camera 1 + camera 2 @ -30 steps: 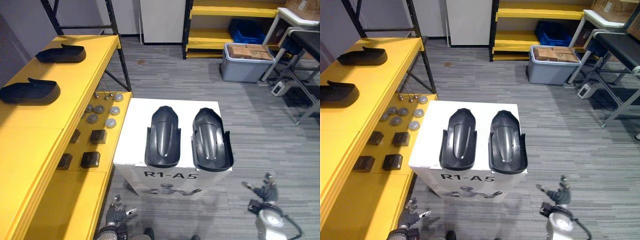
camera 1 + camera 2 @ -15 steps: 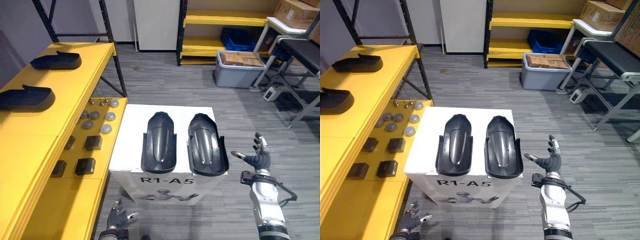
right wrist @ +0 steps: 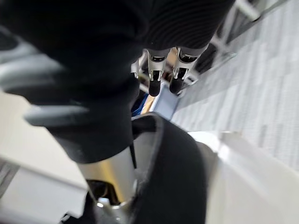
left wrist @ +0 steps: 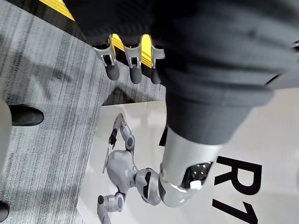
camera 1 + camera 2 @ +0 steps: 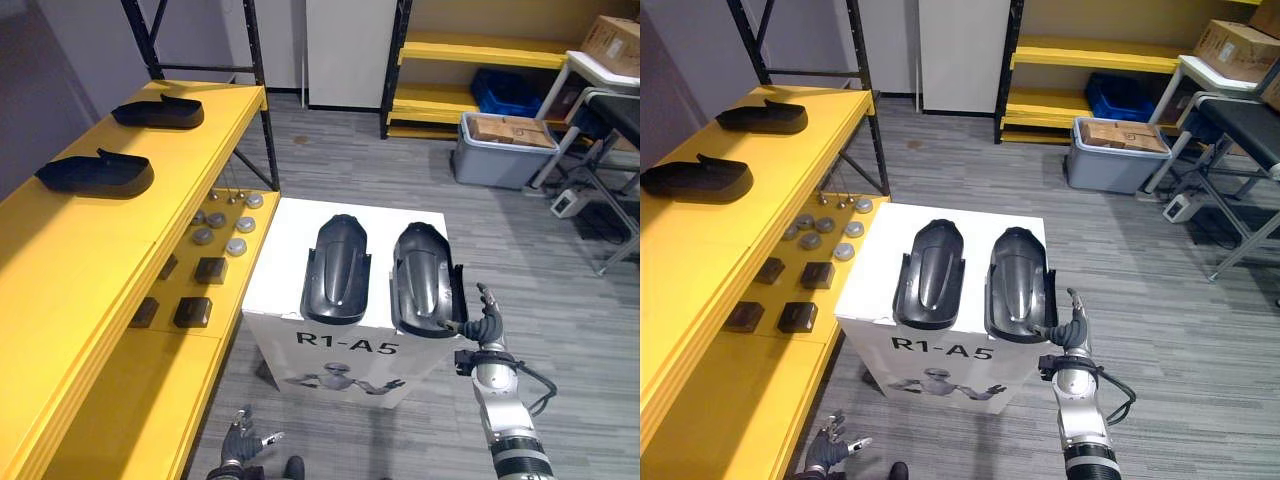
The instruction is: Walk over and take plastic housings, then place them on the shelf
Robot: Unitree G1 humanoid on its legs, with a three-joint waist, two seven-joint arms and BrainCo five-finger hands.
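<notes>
My right hand (image 5: 484, 322) holds nothing, its fingers straight and spread just beside the right glossy black curved plastic housing (image 5: 427, 280) on the white box (image 5: 285, 240). My left hand (image 5: 241, 444) hangs low, fingers relaxed.

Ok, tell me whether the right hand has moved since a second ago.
Yes. Against the white box, the right hand has risen from low beside the box front and closed in on the right housing's near right corner.
</notes>
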